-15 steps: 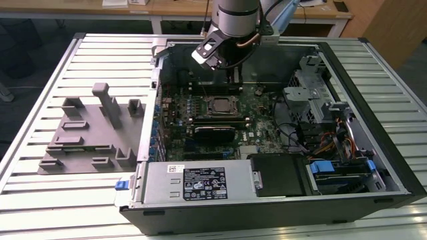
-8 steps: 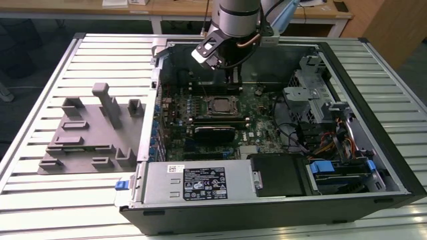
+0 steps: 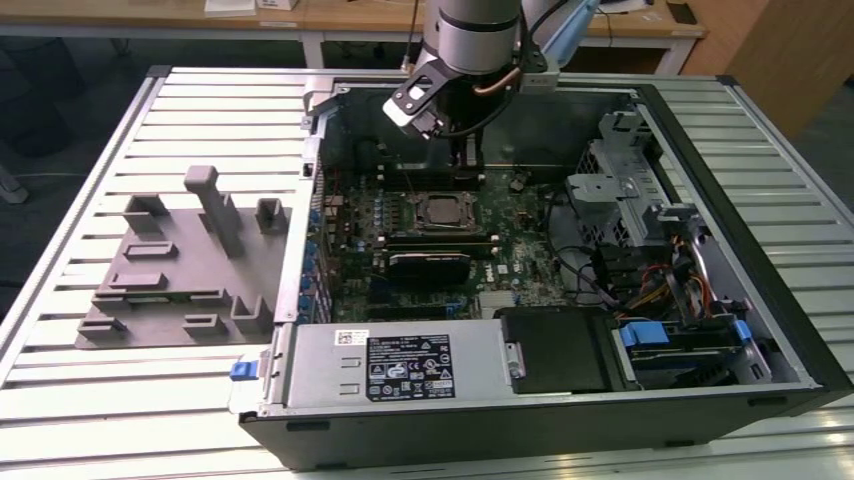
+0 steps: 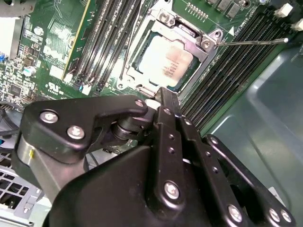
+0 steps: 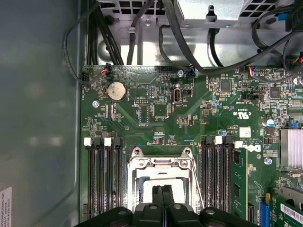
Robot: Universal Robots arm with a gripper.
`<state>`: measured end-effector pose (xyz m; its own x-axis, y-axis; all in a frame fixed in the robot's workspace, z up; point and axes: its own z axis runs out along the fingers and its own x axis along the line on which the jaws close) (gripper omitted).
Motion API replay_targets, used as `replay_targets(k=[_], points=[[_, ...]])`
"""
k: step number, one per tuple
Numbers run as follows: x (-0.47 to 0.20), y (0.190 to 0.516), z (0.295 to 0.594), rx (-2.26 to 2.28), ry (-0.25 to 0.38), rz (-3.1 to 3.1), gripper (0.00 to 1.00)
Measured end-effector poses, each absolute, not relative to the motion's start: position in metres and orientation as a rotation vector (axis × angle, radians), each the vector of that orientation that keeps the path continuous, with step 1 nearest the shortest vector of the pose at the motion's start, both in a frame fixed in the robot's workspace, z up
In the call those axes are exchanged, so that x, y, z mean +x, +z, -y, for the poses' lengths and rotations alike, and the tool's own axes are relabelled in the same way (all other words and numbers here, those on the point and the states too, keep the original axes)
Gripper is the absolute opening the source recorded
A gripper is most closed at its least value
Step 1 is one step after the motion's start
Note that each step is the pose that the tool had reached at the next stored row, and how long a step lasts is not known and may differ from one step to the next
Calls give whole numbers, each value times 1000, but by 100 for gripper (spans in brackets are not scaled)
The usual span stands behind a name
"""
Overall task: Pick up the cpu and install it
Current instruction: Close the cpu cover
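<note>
Cpu [image 4: 165, 61]: one, flat, square, pale silver top with a faint reddish smudge, lying in the one socket [image 4: 189, 37]. End effector [image 5: 163, 190]: one, fingers pressed together, empty, near the socket.

Printed label [image 3: 408, 367] stuck on the grey power supply [image 3: 320, 372], lettering too small to make out. White marks [image 5: 243, 115] printed on the green motherboard [image 5: 128, 120]
</note>
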<state>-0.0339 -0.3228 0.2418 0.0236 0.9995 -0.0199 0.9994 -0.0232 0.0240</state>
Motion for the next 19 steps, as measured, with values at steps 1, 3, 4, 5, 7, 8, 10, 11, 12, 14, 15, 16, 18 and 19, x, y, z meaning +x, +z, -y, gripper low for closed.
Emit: replay_targets(k=[1,3,4,5,7,8,10,11,12,14,15,16,18,19], points=[[-34,242,323,2225,4,-2174,11],[-36,242,323,2225,4,-2173,11],[-37,242,323,2225,4,-2173,11],[-38,242,323,2225,4,-2173,11],[-39,242,323,2225,5,-2173,11],[-39,242,323,2225,4,-2173,11],[-39,242,324,2225,4,-2173,11],[-39,242,324,2225,4,-2173,11],[-39,242,324,2224,4,-2174,11],[-39,242,324,2214,4,-2184,11],[-39,242,324,2205,5,-2193,11],[-39,242,324,2195,5,-2204,11],[-39,242,324,2172,5,-2226,11],[-39,242,324,2158,6,-2240,11]])
